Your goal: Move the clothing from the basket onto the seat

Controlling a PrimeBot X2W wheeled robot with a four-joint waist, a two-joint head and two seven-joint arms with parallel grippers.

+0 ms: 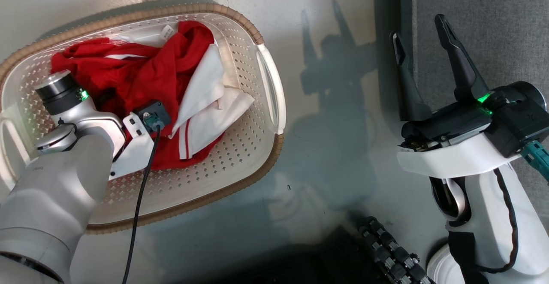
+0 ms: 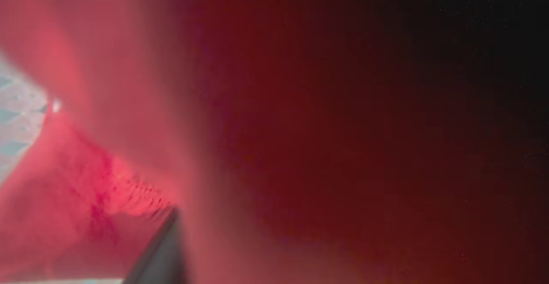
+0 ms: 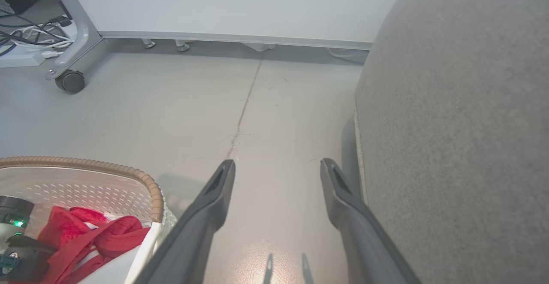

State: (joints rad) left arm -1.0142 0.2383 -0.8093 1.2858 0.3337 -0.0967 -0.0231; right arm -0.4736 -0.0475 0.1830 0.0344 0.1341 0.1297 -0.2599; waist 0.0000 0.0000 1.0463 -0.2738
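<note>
Clothing (image 1: 146, 74), a heap of soft fabric garments in bright red with white panels and stripes, lies inside the cream-white perforated plastic laundry basket (image 1: 271, 82) and has the left gripper (image 1: 103, 103) sunk into it. In the left wrist view one dark finger (image 2: 161, 249) pokes up from the bottom edge with blurred red cloth pressed close all around; the jaws stand wide apart, and whether any cloth is caught between them cannot be told. The pale left forearm (image 1: 64, 176) slants down into the near left part of the basket, whose brown woven-look rim band (image 1: 240, 13) runs round the edge. A white-panelled garment with red stripes (image 1: 206, 108) lies to the right of the plain red one.

The right gripper (image 1: 419, 27) hangs well apart from the basket, its two long dark fingers spread and empty above the glossy grey floor (image 1: 334, 146), just beside the edge of the large grey fabric-upholstered seat cushion (image 1: 493, 18). Nothing lies on the part of the seat that shows. Beyond the fingers, the right wrist view shows a pale grey partition panel (image 3: 236, 5) on a black caster wheel (image 3: 70, 81).
</note>
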